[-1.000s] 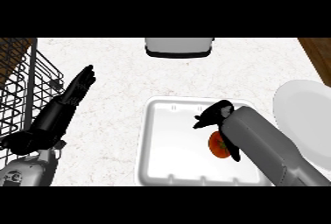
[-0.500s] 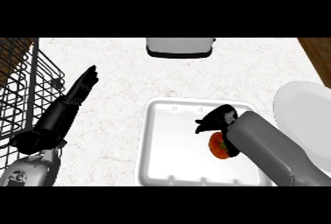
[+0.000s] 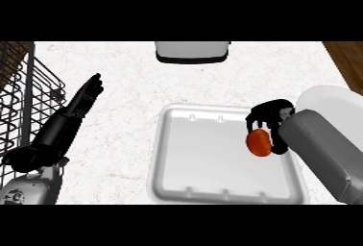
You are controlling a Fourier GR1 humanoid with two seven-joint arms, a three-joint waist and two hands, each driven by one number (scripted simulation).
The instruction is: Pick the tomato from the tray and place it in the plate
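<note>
The bench (image 3: 127, 62) is a pale speckled surface, with a strip of dark wood showing at its far right corner. The tomato (image 3: 259, 142) hangs over the right side of the tray (image 3: 212, 158), held in my right hand (image 3: 271, 115), whose fingers are curled down round its top. Whether it has cleared the tray floor I cannot tell from this view. The tray is a shallow white rectangle at the near centre of the bench. The plate (image 3: 333, 98) lies just to the right of the tray, partly hidden by my right forearm.

Step in hand, as I judge it: grasp complete, lift and transfer beginning. The next move calls for raising the tomato above the tray's right rim, carrying it right and slightly far, then lowering it over the plate before opening the fingers.

My left hand (image 3: 89, 93) rests open at the left, fingers straight. A dark wire rack (image 3: 28, 101) stands at the far left. A grey container (image 3: 193, 50) sits at the far edge.
</note>
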